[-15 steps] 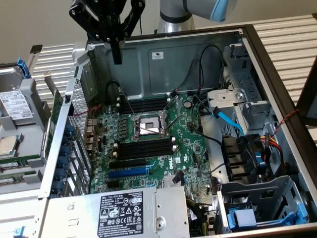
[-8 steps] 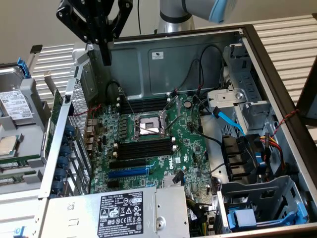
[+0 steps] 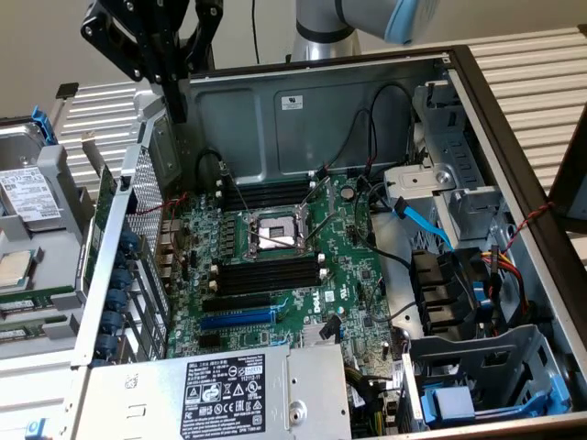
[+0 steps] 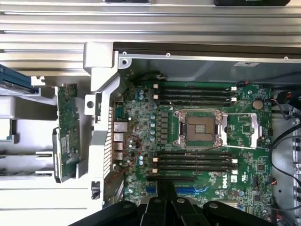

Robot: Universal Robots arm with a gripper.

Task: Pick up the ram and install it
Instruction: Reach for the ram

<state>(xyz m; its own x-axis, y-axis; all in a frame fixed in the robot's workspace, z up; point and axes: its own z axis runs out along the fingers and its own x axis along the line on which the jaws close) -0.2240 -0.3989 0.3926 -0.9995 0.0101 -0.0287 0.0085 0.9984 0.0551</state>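
Observation:
The ram (image 4: 67,132) is a long green stick with dark chips, lying outside the open computer case in a grey tray by a loose processor; in the exterior view the ram (image 3: 101,220) is at the far left edge, just below that processor. My gripper (image 3: 176,112) hangs high above the case's far left corner, up and to the right of the ram, not touching it. Its black fingers (image 4: 165,186) are shut together with nothing between them. Two banks of bare black memory slots (image 3: 266,275) (image 4: 195,162) flank the CPU socket (image 3: 273,234) on the green motherboard.
A blue expansion slot (image 3: 237,319) lies near the power supply (image 3: 229,394). A hard drive (image 3: 27,192) and a loose processor (image 3: 14,266) rest on trays at the exterior view's left. Cables, a fan and a drive cage (image 3: 486,385) crowd the case's right side.

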